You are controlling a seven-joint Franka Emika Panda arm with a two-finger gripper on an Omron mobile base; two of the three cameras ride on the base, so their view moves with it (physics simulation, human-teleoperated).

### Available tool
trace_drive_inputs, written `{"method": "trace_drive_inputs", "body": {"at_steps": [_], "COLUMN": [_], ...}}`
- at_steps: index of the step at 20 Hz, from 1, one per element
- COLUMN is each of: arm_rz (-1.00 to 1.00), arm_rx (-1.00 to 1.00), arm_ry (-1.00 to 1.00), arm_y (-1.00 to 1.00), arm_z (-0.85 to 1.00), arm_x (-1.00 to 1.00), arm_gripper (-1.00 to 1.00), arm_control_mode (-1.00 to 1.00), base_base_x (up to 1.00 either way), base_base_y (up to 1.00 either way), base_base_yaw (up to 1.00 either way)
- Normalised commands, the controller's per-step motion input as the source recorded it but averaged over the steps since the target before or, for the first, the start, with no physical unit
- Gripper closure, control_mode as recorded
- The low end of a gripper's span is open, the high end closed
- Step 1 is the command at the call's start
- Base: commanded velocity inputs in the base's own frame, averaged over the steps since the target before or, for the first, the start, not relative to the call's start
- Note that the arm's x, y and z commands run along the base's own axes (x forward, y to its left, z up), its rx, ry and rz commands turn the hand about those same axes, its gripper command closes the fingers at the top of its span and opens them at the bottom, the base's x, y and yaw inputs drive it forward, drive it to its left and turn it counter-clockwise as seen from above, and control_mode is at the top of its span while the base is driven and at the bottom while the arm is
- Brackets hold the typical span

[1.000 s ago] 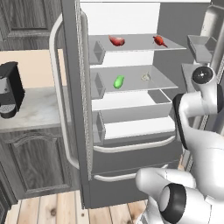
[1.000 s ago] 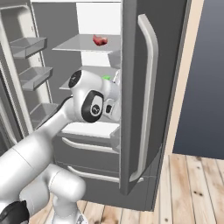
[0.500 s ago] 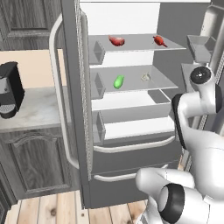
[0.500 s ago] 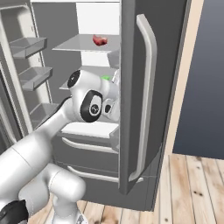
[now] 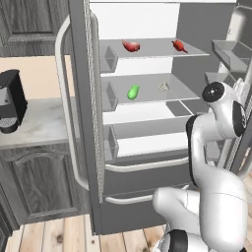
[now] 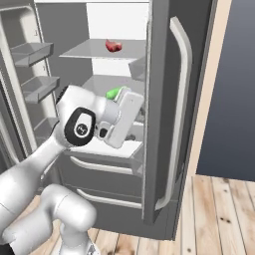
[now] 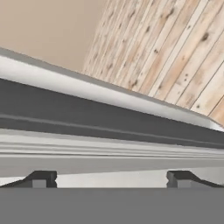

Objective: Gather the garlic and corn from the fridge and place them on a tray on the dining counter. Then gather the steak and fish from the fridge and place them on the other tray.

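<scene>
1. Standing wide open, the tall dark-grey French-door fridge (image 5: 83, 147) shows its pale shelves, white arm beside it.
2. Claw (image 7: 109, 179) fingers spread fully apart, gripping nothing, facing a door edge.
3. Light-green smooth oblong corn (image 5: 133, 92) lies on the middle shelf: probably light, stiff, slick; pinch it across its middle.
4. Tiny off-white garlic bulb (image 5: 163, 86) sits near it, apart: featherlight, likely to roll, so squeeze its widest girth.

A glossy white, rounded robot arm (image 5: 211, 162) with black circular joint caps, a flat white rectangular hand (image 6: 122, 117) and two small dark fingertips (image 7: 41, 178).
</scene>
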Motion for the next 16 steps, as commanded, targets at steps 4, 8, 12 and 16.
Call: {"method": "trace_drive_inputs", "body": {"at_steps": [4,8,12,16], "arm_rz": [-0.29,-0.28,-0.26,0.0], "arm_rx": [0.0,0.0,0.0,0.0], "arm_ry": [-0.09,-0.03,-0.01,-0.08], "arm_y": [0.49,0.28,0.04,0.65], "arm_z": [0.0,0.0,0.0,0.0], "arm_x": [-0.56,-0.09,-0.05,0.0], "arm_gripper": [-1.0,-1.0,-1.0,-1.0], "arm_control_mode": [-1.0,-1.0,-1.0,-1.0], "base_base_x": [0.0,0.0,0.0,0.0], "base_base_y": [0.0,0.0,0.0,0.0], "base_base_yaw": [0.0,0.0,0.0,0.0]}}
